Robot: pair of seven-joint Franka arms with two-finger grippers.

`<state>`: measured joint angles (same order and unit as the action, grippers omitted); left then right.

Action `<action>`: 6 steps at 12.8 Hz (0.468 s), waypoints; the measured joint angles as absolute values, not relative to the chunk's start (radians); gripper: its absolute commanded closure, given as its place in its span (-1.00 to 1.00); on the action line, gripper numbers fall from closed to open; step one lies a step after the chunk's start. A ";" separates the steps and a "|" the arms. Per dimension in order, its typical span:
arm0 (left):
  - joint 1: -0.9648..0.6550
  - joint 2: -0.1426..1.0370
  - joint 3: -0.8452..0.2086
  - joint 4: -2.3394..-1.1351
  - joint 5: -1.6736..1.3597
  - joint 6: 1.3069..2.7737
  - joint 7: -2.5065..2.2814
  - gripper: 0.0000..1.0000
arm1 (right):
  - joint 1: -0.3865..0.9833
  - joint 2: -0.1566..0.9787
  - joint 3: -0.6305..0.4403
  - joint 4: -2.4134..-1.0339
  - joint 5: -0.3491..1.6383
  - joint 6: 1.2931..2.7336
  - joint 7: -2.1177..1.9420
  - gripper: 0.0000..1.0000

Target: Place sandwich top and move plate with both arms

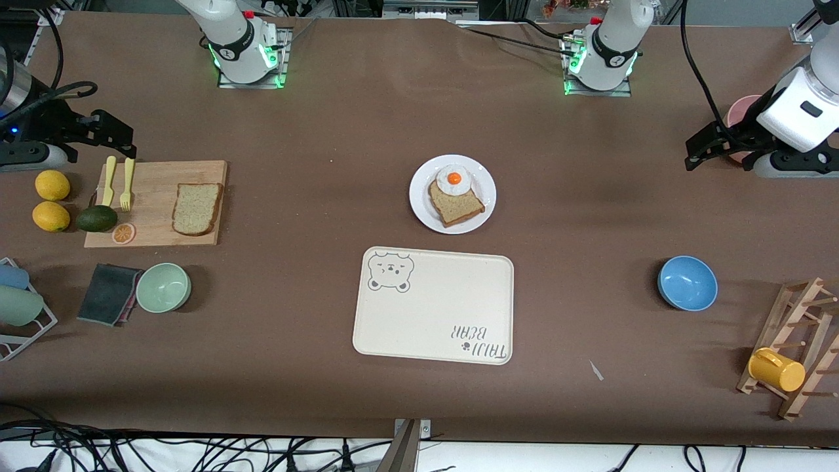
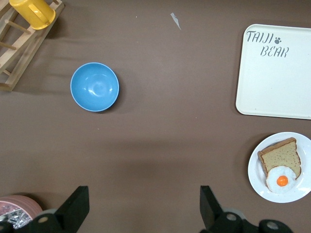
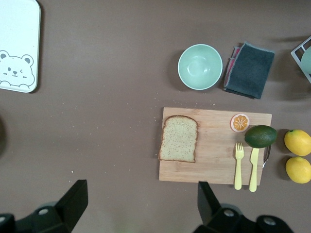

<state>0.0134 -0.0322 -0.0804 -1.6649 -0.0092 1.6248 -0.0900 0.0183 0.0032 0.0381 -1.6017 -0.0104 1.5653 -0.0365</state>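
Note:
The sandwich top (image 1: 196, 208) (image 3: 179, 139), a light tan slice with a brown crust, lies flat on a wooden cutting board (image 1: 157, 187) toward the right arm's end of the table. The round white plate (image 1: 419, 196) (image 2: 255, 170) sits mid-table and carries a darker bread slice (image 1: 459, 208) with a fried egg (image 1: 453, 178) on it. My right gripper (image 1: 121, 141) (image 3: 142, 191) hangs open and empty over bare table beside the board. My left gripper (image 1: 698, 154) (image 2: 143, 194) hangs open and empty over bare table at the left arm's end.
The board also holds a yellow knife and fork (image 1: 118, 183), an avocado (image 1: 96, 218) and an orange slice (image 1: 123, 233). Two lemons (image 1: 51, 200), a green bowl (image 1: 164, 287) and a grey cloth (image 1: 108, 294) lie nearby. The bear-printed tray (image 1: 432, 305) lies nearer than the plate. A blue bowl (image 1: 687, 282), mug rack (image 1: 796, 354) and pink bowl (image 1: 741, 115) stand toward the left arm's end.

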 measured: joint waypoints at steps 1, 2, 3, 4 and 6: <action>0.013 -0.032 -0.080 -1.665 -0.009 1.625 -0.090 -1.00 | 0.018 0.004 0.038 -1.604 -0.011 1.564 -0.036 -1.00; 0.013 -0.032 -0.080 -1.665 -0.009 1.625 -0.090 -1.00 | 0.018 0.005 0.038 -1.609 -0.011 1.563 -0.036 -1.00; 0.013 -0.032 -0.080 -1.665 -0.009 1.625 -0.090 -1.00 | 0.018 0.006 0.038 -1.612 -0.011 1.563 -0.036 -1.00; 0.013 -0.032 -0.081 -1.665 -0.009 1.625 -0.090 -1.00 | 0.018 0.007 0.038 -1.618 -0.011 1.563 -0.036 -1.00; 0.013 -0.032 -0.081 -1.665 -0.009 1.625 -0.090 -1.00 | 0.018 0.008 0.038 -1.641 -0.011 1.564 -0.036 -1.00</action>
<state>0.0131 -0.0321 -0.0808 -1.6648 -0.0092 1.6248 -0.0900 0.0183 0.0083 0.0380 -1.6410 -0.0108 1.5642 -0.0359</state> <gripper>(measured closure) 0.000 0.000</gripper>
